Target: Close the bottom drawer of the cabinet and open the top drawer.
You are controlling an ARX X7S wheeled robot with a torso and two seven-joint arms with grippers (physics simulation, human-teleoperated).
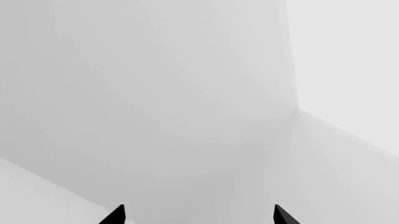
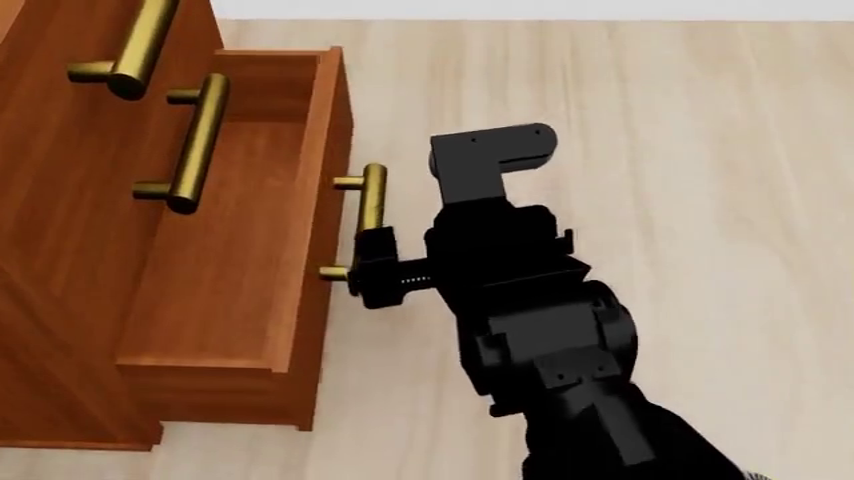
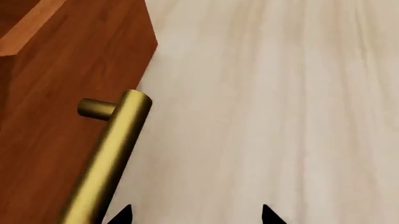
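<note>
Reddish-brown wood fills the left of the head view, where the cabinet (image 2: 54, 150) stands on a pale plank floor (image 2: 694, 120) with its three brass-handled fronts seen from above. Its top drawer (image 2: 40, 60) sits flush and closed at the upper left, only part of its bar handle showing at the frame edge, while the bottom drawer (image 2: 227, 260) is pulled well out, its bare wooden interior exposed. The black right arm reaches in from the lower right, and the right gripper (image 2: 376, 268) sits at the near end of the bottom drawer's brass handle (image 2: 371, 205); in the right wrist view its two dark fingertips (image 3: 121, 215) are spread apart, the bar beside one tip rather than between them, gripping nothing. The left gripper (image 1: 198, 215) shows only two parted tips against blank grey-white walls, likewise holding nothing.
</note>
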